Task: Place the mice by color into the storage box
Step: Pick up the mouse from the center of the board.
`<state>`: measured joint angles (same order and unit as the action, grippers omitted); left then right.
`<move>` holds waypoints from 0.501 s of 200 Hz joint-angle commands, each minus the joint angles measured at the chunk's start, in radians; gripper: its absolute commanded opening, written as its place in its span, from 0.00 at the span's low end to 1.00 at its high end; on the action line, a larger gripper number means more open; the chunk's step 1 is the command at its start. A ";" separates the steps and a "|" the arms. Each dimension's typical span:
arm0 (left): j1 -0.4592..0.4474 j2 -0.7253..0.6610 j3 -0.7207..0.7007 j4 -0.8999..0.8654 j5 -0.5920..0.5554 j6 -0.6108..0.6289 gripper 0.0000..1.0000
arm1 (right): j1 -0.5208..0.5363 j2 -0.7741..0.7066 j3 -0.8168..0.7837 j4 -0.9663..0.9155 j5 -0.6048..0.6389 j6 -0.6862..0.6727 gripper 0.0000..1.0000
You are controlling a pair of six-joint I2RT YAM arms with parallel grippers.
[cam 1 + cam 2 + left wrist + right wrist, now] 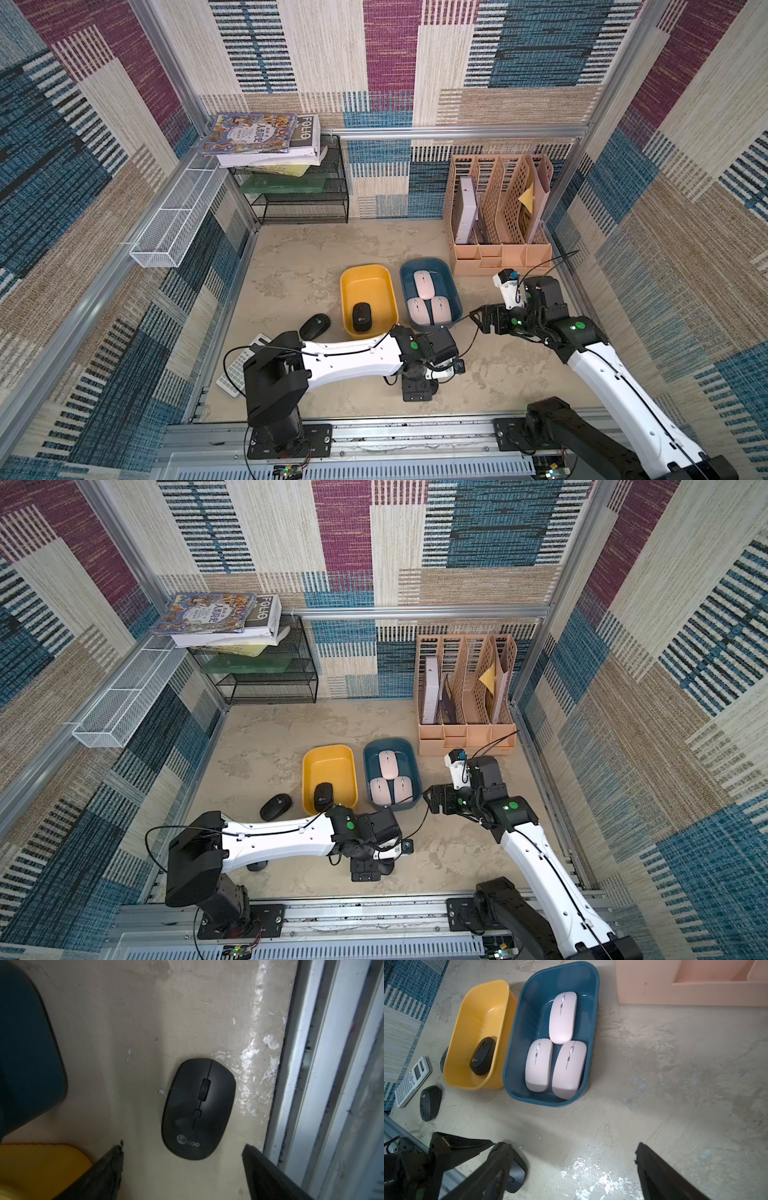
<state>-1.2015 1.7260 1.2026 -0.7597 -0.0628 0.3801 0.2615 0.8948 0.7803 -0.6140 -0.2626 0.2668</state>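
Note:
Three pink mice [550,1047] lie in the blue box [453,291]. One black mouse [361,317] lies in the yellow box [368,276]. Another black mouse [314,326] rests on the table left of that box. A third black mouse [430,1103] lies by the calculator, mostly under my left arm in both top views. My left gripper [182,1145] points down, open, just above a further black mouse [198,1109] near the front rail, not touching it. My right gripper [572,1149] hovers open and empty right of the blue box, also seen as the right gripper [478,319].
A white-and-grey calculator [239,365] lies at the front left, partly under my left arm. A peach file organizer [498,232] stands behind the boxes. A black mesh shelf [303,199] with books is at the back left. A metal rail [311,1084] edges the table front.

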 commanded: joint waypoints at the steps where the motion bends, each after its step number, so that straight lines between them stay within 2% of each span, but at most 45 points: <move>1: 0.000 0.022 -0.006 -0.002 0.012 0.050 0.94 | 0.001 -0.011 -0.005 0.025 -0.024 -0.011 0.96; 71: 0.002 0.087 0.009 0.039 -0.003 0.074 0.93 | 0.001 -0.002 -0.011 0.028 -0.050 -0.017 0.96; 100: 0.003 0.109 0.008 0.036 0.013 0.073 0.88 | 0.002 -0.003 -0.013 0.032 -0.055 -0.021 0.96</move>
<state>-1.2007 1.8214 1.2087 -0.7254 -0.0643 0.4461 0.2615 0.8948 0.7692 -0.6006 -0.2962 0.2581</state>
